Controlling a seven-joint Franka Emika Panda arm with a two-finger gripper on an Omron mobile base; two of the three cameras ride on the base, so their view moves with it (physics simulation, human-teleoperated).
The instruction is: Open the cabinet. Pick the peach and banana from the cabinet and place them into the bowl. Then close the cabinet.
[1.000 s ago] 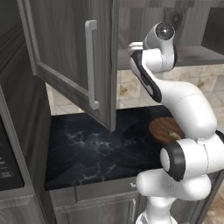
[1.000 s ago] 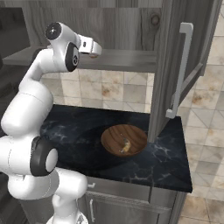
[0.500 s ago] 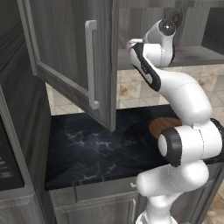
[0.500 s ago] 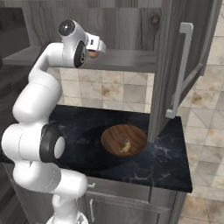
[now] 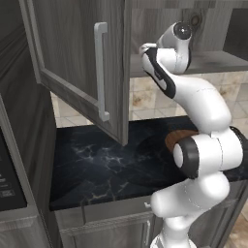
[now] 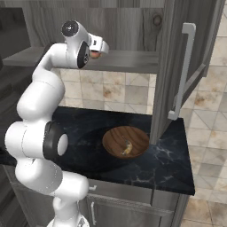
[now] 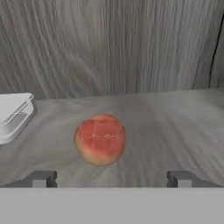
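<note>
Since the earlier frame, the arm has swung its upper links forward and carried the claw (image 7: 111,178) up to the cabinet (image 5: 77,63) shelf, nearer the peach (image 7: 100,139).

Cabinet: both doors stand swung out, one to each side of the claw; shelf open ahead of it.
Bowl (image 6: 126,142): on the dark counter (image 6: 164,166), well below and behind the claw. The banana (image 6: 127,148) already lies in it.
Clear container (image 7: 13,116): on the shelf, left of and slightly beyond the claw in the hand view.
Peach: on the shelf, just ahead of the claw, slightly left of its centre line, apart from both fingers.

Claw state: released, jaws spread wide, nothing held.

Step in hand, judged: reach and grasp the peach. To do well, shift slightly toward the peach so that it sits midway, advance level with the shelf until the fingers flank its widest part, then close. A round fruit may roll if one finger touches first.

Room: back wall lies close behind the peach, so little overshoot allowed. Right side of the shelf appears free. Withdrawal path runs straight back between the doors, then down to the bowl.
</note>
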